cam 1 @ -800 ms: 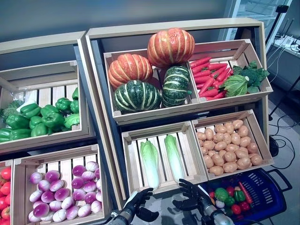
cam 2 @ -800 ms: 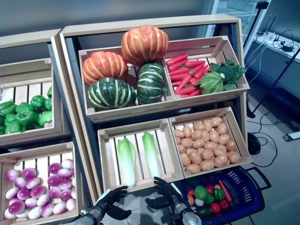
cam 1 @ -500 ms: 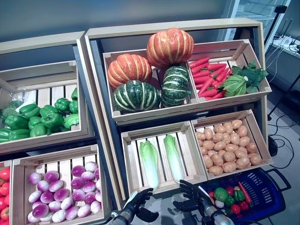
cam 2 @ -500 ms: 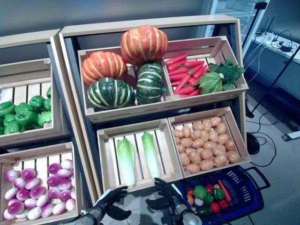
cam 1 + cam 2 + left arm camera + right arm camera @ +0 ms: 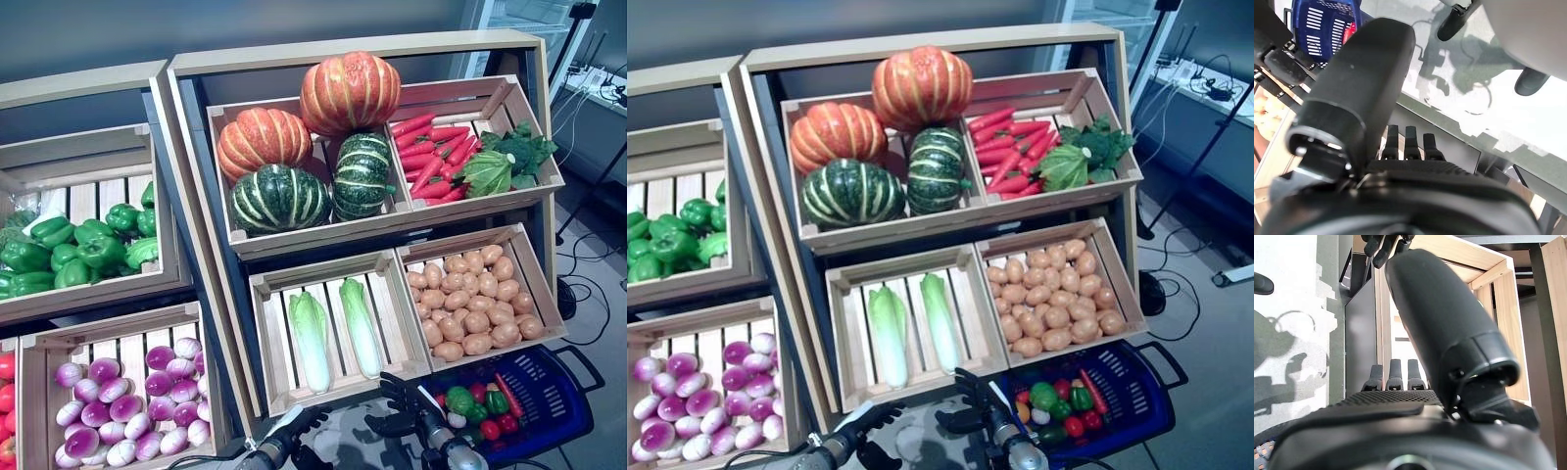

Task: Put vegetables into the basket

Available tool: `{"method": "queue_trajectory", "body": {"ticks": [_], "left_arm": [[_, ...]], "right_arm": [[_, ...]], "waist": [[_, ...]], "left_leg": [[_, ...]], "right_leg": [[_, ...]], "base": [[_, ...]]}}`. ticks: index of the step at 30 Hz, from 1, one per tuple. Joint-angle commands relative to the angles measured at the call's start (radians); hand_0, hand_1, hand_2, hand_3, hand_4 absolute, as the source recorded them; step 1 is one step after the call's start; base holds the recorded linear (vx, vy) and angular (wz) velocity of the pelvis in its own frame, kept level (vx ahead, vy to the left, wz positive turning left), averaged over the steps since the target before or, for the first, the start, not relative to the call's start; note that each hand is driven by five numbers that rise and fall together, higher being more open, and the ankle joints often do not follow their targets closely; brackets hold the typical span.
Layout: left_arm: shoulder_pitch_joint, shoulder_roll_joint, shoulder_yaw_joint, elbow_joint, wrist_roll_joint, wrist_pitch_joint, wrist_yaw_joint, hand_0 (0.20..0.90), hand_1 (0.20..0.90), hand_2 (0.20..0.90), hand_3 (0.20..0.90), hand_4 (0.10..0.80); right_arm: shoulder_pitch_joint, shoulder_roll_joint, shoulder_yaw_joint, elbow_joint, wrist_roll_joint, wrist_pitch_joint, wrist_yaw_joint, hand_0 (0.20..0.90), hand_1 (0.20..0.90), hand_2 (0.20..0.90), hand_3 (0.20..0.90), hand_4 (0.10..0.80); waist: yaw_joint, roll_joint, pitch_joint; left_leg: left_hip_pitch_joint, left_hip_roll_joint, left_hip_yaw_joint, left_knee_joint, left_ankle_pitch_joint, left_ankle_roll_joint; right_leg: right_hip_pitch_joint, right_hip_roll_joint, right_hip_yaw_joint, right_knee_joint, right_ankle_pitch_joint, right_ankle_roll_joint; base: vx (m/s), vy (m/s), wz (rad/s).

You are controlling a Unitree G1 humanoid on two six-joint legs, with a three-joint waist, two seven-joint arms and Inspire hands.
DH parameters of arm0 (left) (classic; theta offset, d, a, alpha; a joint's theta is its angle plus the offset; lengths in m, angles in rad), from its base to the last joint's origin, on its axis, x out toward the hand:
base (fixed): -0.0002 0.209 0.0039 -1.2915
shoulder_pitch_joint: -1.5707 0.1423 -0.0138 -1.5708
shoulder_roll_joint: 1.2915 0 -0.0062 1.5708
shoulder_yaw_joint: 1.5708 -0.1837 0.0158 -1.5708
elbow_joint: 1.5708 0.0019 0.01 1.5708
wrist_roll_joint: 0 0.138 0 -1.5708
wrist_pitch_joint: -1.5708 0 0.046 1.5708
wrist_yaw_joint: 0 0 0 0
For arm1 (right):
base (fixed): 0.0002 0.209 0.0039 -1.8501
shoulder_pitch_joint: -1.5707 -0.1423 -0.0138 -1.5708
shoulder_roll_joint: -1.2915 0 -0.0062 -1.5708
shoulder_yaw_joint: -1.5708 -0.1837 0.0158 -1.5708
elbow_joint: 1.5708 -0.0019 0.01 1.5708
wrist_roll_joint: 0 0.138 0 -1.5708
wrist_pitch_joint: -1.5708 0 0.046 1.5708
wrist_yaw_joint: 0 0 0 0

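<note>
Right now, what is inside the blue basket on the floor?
The blue basket holds green peppers, red tomatoes, one red chilli and a pale onion. The right hand covers its near-left corner; anything underneath is hidden.

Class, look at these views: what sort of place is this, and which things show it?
Probably a mock grocery produce section: tiered wooden crates of pumpkins and potatoes, plus a blue shopping basket.

Wooden shelf (image 5: pixel 211 186), crates of pumpkins (image 5: pixel 350 92), red chillies, potatoes (image 5: pixel 474 305), cabbages (image 5: pixel 312 339), peppers (image 5: pixel 83 251), onions (image 5: pixel 127 412)
</note>
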State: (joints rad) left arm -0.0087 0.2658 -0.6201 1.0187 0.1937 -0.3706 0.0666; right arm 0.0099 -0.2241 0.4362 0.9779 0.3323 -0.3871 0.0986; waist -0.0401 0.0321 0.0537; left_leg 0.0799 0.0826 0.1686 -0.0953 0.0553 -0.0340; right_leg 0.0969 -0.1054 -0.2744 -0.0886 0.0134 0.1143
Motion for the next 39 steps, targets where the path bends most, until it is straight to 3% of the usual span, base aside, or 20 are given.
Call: {"method": "queue_trajectory", "body": {"ticks": [1,2,6,8,13,14,17,24,27,31,38,39], "left_arm": [[-0.142,0.046,-0.029,-0.050,0.128,-0.079,0.197,0.900,0.900,0.900,0.900,0.800],[-0.161,0.074,-0.025,-0.094,0.206,-0.080,0.321,0.900,0.900,0.900,0.900,0.800],[-0.214,0.179,0.017,-0.239,0.422,-0.055,0.479,0.900,0.900,0.900,0.900,0.800],[-0.254,0.282,0.022,-0.297,0.644,-0.015,0.599,0.900,0.900,0.900,0.900,0.800],[-0.328,0.456,0.046,-0.391,0.765,0.118,0.662,0.900,0.900,0.900,0.900,0.800],[-0.350,0.496,0.045,-0.408,0.787,0.167,0.674,0.900,0.900,0.900,0.900,0.800],[-0.429,0.576,0.036,-0.438,0.805,0.207,0.688,0.900,0.900,0.900,0.900,0.800],[-0.643,0.685,-0.080,-0.424,0.871,0.248,0.696,0.900,0.900,0.900,0.900,0.800],[-0.765,0.765,-0.147,-0.392,0.864,0.263,0.681,0.900,0.900,0.900,0.900,0.800],[-0.869,0.814,-0.211,-0.328,0.823,0.282,0.697,0.900,0.900,0.900,0.900,0.800],[-0.944,0.839,-0.222,-0.306,0.832,0.302,0.724,0.900,0.900,0.900,0.900,0.800],[-0.953,0.842,-0.224,-0.301,0.832,0.310,0.727,0.900,0.900,0.900,0.900,0.800]], "right_arm": [[-0.120,0.015,0.013,-0.033,0.068,-0.032,-0.036,0.900,0.900,0.900,0.900,0.800],[-0.121,0.006,0.015,-0.039,0.074,-0.023,-0.035,0.900,0.900,0.900,0.900,0.800],[-0.111,-0.027,0.014,-0.083,0.084,0.015,-0.037,0.900,0.900,0.900,0.900,0.800],[-0.092,-0.045,0.008,-0.087,0.085,0.024,-0.025,0.900,0.900,0.900,0.900,0.800],[-0.036,-0.066,0.000,-0.109,0.044,0.050,-0.003,0.900,0.900,0.900,0.900,0.800],[-0.023,-0.076,0.001,-0.127,0.032,0.064,-0.002,0.900,0.900,0.900,0.900,0.800],[-0.007,-0.113,-0.001,-0.178,0.033,0.091,0.001,0.900,0.900,0.900,0.900,0.800],[-0.071,-0.211,-0.025,-0.227,0.128,0.085,0.001,0.900,0.900,0.900,0.900,0.800],[-0.103,-0.262,-0.031,-0.289,0.183,0.066,-0.003,0.900,0.900,0.900,0.900,0.800],[-0.139,-0.294,-0.034,-0.329,0.244,0.029,0.001,0.900,0.900,0.900,0.900,0.800],[-0.184,-0.325,-0.037,-0.415,0.290,0.032,-0.017,0.900,0.900,0.900,0.900,0.800],[-0.193,-0.333,-0.037,-0.425,0.297,0.037,-0.018,0.900,0.900,0.900,0.900,0.800]], "waist": [[-0.011,-0.016,0.004],[-0.012,-0.015,0.005],[-0.011,-0.014,0.008],[-0.019,-0.008,0.002],[-0.040,0.001,0.001],[-0.048,0.006,0.009],[-0.063,0.019,0.043],[-0.095,0.038,0.145],[-0.113,0.022,0.195],[-0.117,-0.001,0.235],[-0.103,-0.025,0.273],[-0.102,-0.026,0.277]], "left_leg": [[0.022,0.001,0.009,0.008,-0.052,-0.044],[0.023,0.001,0.010,0.008,-0.053,-0.045],[0.024,0.003,0.013,0.008,-0.050,-0.045],[0.029,0.006,0.025,0.008,-0.048,-0.045],[0.033,0.009,0.054,0.026,-0.048,-0.043],[0.024,0.011,0.058,0.045,-0.046,-0.043],[-0.038,0.014,0.053,0.135,-0.059,-0.047],[-0.227,0.046,0.075,0.351,-0.102,-0.068],[-0.352,0.084,0.078,0.517,-0.161,-0.064],[-0.493,0.138,0.058,0.679,-0.220,-0.061],[-0.706,0.197,-0.007,0.947,-0.330,-0.080],[-0.739,0.203,-0.012,0.965,-0.316,-0.075]], "right_leg": [[0.012,-0.018,0.045,0.014,0.007,0.021],[0.013,-0.017,0.047,0.013,0.007,0.020],[0.018,-0.016,0.046,0.010,0.007,0.017],[0.020,-0.019,0.043,0.011,0.010,0.019],[0.008,-0.030,0.041,0.049,-0.001,0.022],[-0.005,-0.034,0.040,0.075,-0.008,0.019],[-0.070,-0.043,0.046,0.179,-0.047,-0.001],[-0.271,-0.086,0.072,0.410,-0.127,-0.032],[-0.400,-0.105,0.102,0.583,-0.192,-0.050],[-0.532,-0.139,0.124,0.751,-0.237,-0.047],[-0.726,-0.194,0.149,1.006,-0.325,-0.031],[-0.759,-0.196,0.148,1.024,-0.314,-0.037]], "base": [[0.017,0.033,-0.03],[0.016,0.031,-0.03],[0.013,0.017,-0.01],[0.077,0.049,-0.01],[0.076,0.069,-0.06],[0.022,0.098,-0.05],[-0.058,0.118,-0.08],[-0.184,0.108,-0.06],[-0.223,-0.005,0.02],[-0.181,-0.062,0.01],[-0.093,-0.049,0.05],[0.000,0.000,0.00]]}}
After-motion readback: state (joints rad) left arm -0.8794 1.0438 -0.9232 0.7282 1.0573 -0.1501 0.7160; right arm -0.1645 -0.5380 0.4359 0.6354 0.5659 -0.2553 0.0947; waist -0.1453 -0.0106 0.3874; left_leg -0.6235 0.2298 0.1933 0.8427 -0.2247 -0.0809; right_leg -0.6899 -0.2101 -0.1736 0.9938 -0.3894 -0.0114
